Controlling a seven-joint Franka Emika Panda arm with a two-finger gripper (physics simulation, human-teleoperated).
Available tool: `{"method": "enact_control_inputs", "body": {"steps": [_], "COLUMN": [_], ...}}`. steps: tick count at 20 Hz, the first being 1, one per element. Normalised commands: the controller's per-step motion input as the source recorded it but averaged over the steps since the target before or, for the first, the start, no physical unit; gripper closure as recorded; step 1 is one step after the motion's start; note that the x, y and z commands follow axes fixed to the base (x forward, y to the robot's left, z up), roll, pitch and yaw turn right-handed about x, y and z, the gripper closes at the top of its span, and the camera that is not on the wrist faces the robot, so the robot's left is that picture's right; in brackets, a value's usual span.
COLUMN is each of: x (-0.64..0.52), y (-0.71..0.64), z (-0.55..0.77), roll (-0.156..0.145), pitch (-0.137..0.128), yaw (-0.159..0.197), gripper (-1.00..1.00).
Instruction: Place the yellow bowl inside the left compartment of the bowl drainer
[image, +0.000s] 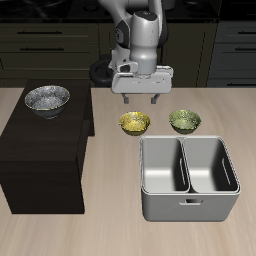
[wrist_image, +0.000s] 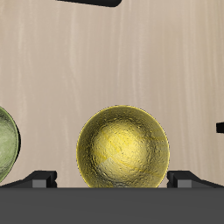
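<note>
The yellow bowl (image: 135, 123) (wrist_image: 122, 147) sits upright on the wooden table, just behind the bowl drainer (image: 188, 205). The drainer is a grey metal tub with two wells side by side, and both are empty. My gripper (image: 140, 100) (wrist_image: 112, 179) hangs open a little above the yellow bowl and slightly behind it. Nothing is between its fingers. In the wrist view the bowl lies between the two dark fingertips (wrist_image: 39, 179), centred under the hand.
An olive-green bowl (image: 184, 121) (wrist_image: 3, 144) stands beside the yellow one, also just behind the drainer. A silver-grey metal bowl (image: 47, 99) rests on a dark low cabinet (image: 40, 150) at the table's side. Dark kitchen cabinets line the back.
</note>
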Motion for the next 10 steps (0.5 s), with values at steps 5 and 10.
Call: {"method": "enact_control_inputs", "body": {"steps": [5,10], "x": [0.1,0.08], "y": [0.01,0.03], "z": [-0.22,-0.24], "roll": [-0.012,-0.005], "pitch": [0.009,0.01], "yaw": [-0.01,-0.012], "gripper": [-1.0,-1.0]}}
